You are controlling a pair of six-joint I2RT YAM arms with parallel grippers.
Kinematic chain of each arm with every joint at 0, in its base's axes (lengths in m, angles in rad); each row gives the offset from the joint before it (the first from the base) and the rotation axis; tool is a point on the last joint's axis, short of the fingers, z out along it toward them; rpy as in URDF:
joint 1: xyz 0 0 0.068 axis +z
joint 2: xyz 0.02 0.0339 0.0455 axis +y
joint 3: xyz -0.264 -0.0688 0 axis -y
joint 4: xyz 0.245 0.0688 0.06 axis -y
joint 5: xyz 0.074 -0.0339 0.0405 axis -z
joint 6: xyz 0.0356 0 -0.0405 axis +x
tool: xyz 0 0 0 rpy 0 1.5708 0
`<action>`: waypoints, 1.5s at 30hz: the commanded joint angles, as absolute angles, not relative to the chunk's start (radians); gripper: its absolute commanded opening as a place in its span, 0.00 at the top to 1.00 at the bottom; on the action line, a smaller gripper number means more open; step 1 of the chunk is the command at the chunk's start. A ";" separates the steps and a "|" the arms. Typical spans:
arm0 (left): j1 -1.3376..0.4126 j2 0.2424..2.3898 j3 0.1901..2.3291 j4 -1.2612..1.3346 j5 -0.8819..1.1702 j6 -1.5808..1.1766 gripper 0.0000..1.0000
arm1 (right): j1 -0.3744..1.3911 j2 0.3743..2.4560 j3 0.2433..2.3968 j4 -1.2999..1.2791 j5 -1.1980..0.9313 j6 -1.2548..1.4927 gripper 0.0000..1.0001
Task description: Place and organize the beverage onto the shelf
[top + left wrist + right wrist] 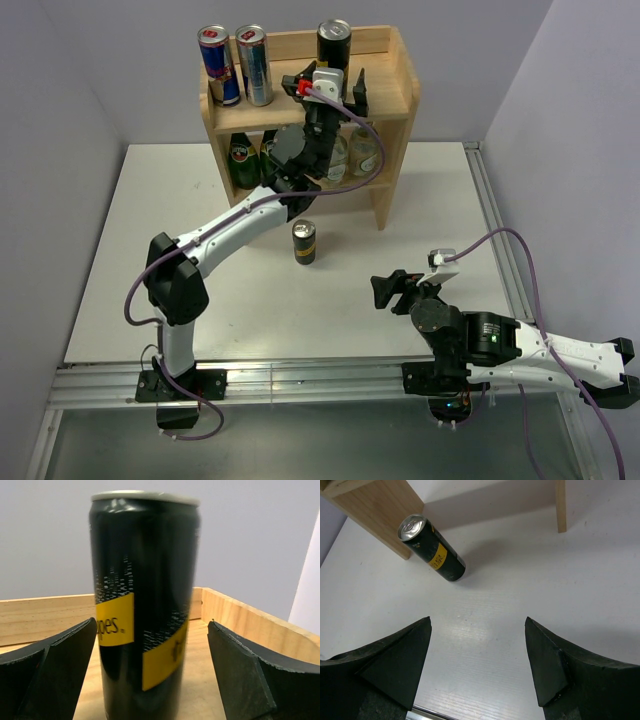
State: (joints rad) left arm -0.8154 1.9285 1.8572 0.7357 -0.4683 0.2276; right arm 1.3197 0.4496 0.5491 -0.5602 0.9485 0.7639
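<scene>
A black-and-gold can point(334, 42) stands upright on the top board of the wooden shelf point(395, 62). My left gripper point(329, 87) is open around it. In the left wrist view this can point(145, 605) stands between the fingers with bare wood on both sides, nearer the left fingertip point(80, 645); the shelf's rim point(240, 615) runs behind. Two blue-and-silver cans point(236, 66) stand at the top board's left end. Another black-and-gold can point(304, 242) stands on the table before the shelf, seen also in the right wrist view point(432, 548). My right gripper point(392, 288) hovers open and empty over the table.
On the lower tier stand two green bottles point(240, 160) and clear bottles point(364, 150), partly hidden by my left arm. The shelf's side panels point(375, 510) reach the white table point(450, 200). Grey walls close in behind and at both sides.
</scene>
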 commanded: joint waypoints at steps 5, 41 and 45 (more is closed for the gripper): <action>-0.882 1.813 1.801 0.805 -0.532 0.328 0.01 | 1.324 0.453 0.549 -0.532 0.966 0.765 0.18; -1.111 0.787 0.916 -0.115 -0.851 -0.293 0.01 | 1.184 1.112 0.729 -0.029 0.563 0.511 0.06; -1.111 0.684 0.850 -0.251 -0.879 -0.382 0.01 | 1.112 1.227 0.753 0.075 0.520 0.517 0.02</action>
